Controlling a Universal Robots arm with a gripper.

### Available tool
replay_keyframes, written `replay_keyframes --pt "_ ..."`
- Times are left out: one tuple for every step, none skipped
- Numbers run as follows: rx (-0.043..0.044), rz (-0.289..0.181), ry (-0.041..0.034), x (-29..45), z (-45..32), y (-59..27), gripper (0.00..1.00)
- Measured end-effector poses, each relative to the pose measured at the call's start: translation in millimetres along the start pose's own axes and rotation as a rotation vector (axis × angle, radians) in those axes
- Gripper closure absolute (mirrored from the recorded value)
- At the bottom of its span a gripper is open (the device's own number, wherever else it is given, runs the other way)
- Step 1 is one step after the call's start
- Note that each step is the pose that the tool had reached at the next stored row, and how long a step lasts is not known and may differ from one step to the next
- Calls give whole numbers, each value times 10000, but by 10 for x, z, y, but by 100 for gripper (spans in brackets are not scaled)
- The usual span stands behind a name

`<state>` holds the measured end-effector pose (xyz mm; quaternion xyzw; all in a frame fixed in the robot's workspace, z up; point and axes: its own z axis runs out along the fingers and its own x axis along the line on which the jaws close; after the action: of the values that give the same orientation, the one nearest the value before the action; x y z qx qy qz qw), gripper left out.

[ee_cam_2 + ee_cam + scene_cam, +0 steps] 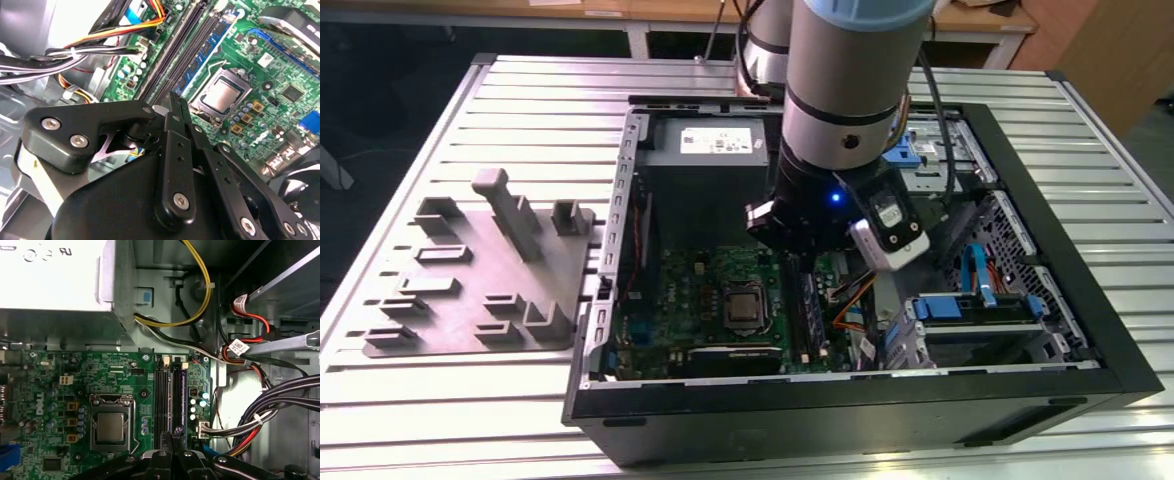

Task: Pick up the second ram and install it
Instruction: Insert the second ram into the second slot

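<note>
Second ram (206, 56) (183, 400) on edge among the black slot rails (160, 400) of the green motherboard (65, 370), its near end just beside the tips of the gripper (175, 97) (172, 434). Fingers (170, 150) closed into a narrow wedge, tips all but meeting, no hold on the stick to be seen. Contact between tips and ram impossible to judge in both wrist views.

Second wrist view, oblique: blue-tinted flank of the ram with dark chips along it, plus the gripper's black linkage (85, 135) with its bright screws. Orange, red and yellow wires (125, 27) beyond the rails.

First wrist view, straight down: same ram as a thin blue line, edge-on. White latches (165, 360) at the far ends of the rails. Processor socket (111, 427) near the rails, on the side away from the bundled black cables (280, 395). Farther out, pale power supply (55, 275) and a looping yellow cable (200, 285).

Exterior view, wider: arm (847, 80) upright over the open computer case (854, 410), wrist down inside it, small blue light (834, 197) lit. Blue drive carriers (974, 305) toward the exterior view's right. Grey holder tray (467, 270) outside the case on the slatted table (454, 400), at the exterior view's left, well apart from the gripper.
</note>
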<state>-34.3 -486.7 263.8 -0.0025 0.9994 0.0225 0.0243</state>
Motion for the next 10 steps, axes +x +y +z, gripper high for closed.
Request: replay_keyframes --pt "-1 0 0 -3 15 -1 89" --pt "0 1 0 -3 29 -1 89" --pt "-1 1 1 -4 44 -2 89" --pt "-1 1 0 -4 55 -2 89" --pt "0 0 0 -4 60 -3 89" --pt "2 0 1 -4 59 -3 89" --pt "4 0 2 -4 59 -3 89" --pt "1 0 1 -4 62 -3 89" --pt "-3 0 -1 -4 69 -3 89" --pt "-3 0 0 -4 76 -3 89"
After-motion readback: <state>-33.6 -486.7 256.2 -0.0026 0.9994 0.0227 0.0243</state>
